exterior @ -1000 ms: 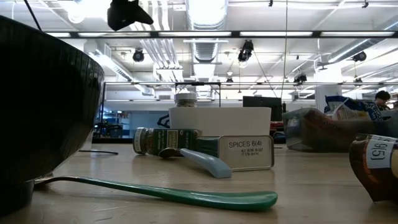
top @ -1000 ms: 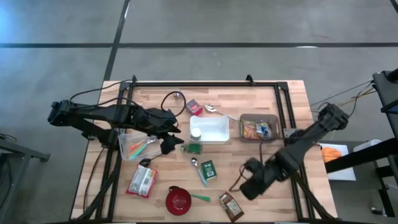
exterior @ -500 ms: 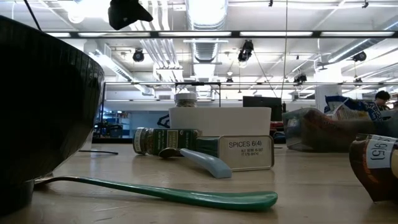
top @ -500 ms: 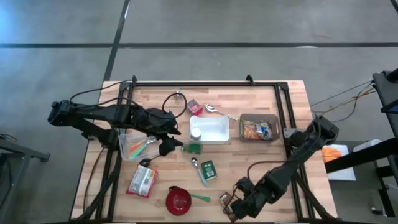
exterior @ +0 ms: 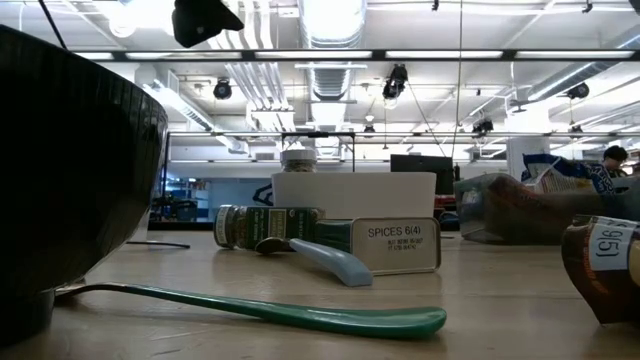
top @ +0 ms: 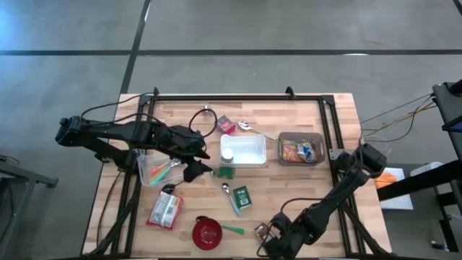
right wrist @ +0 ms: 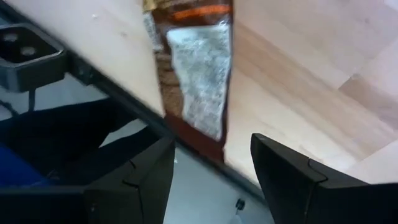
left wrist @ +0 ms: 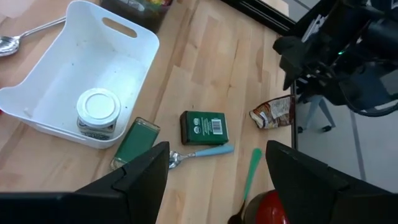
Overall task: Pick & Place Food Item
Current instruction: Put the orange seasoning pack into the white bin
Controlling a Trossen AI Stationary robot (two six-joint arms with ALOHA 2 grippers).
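While the right gripper (right wrist: 208, 168) hovered spread, the brown snack packet (right wrist: 193, 68) lay just ahead, untouched. Left gripper (left wrist: 214, 174) waited with jaws apart near the white bin's corner.

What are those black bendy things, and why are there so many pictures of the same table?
They are two robot arms with two-finger pinchers. Four cameras look at once: one from above, one lying low on the table, one on each arm's wrist.

From above you see a wooden table with a white bin holding a small jar, a red bowl, a green spoon, a green box and a brown snack packet.

The left gripper hangs open above the bin's corner, holding nothing. The right gripper is open too, right over the snack packet at the table's edge, not holding it.
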